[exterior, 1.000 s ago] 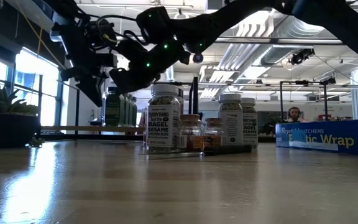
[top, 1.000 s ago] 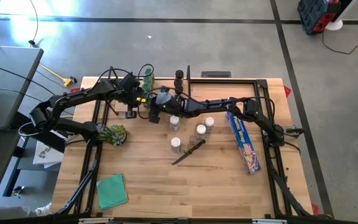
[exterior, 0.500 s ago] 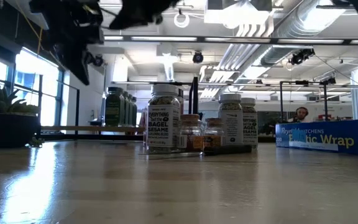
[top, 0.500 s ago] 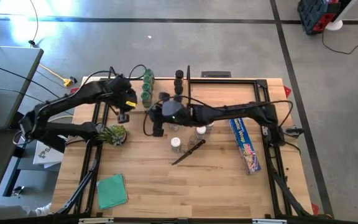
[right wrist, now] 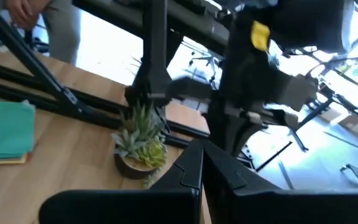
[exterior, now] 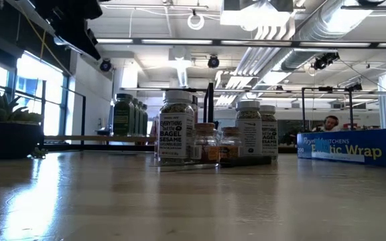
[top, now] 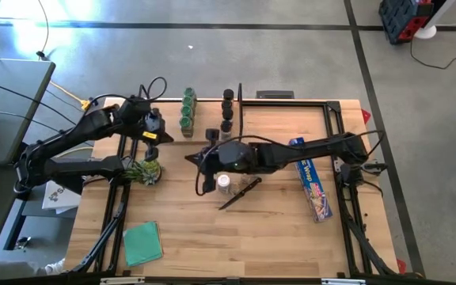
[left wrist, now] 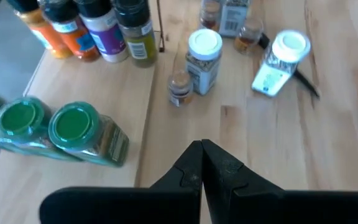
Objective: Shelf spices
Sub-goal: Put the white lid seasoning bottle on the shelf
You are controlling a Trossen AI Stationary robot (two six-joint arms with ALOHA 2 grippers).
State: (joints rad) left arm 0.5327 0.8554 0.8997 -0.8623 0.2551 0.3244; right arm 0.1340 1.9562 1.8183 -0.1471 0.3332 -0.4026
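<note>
Wooden tabletop [top: 236, 229], upright spices [exterior: 177, 127], long axes vertical.

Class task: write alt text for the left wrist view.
The left gripper, shut and empty, hangs above a wooden table with white-capped spice jars; green-capped jars and black-capped jars sit on the shelf.

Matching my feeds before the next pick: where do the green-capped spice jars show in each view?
High view: green-capped jars at the table's far edge, left of the black rod.
Low view: jars far back, left of the rod.
Left wrist view: jars close by, rod beyond.
Right wrist view: not in it.
Shared landmark: the rod.
</note>
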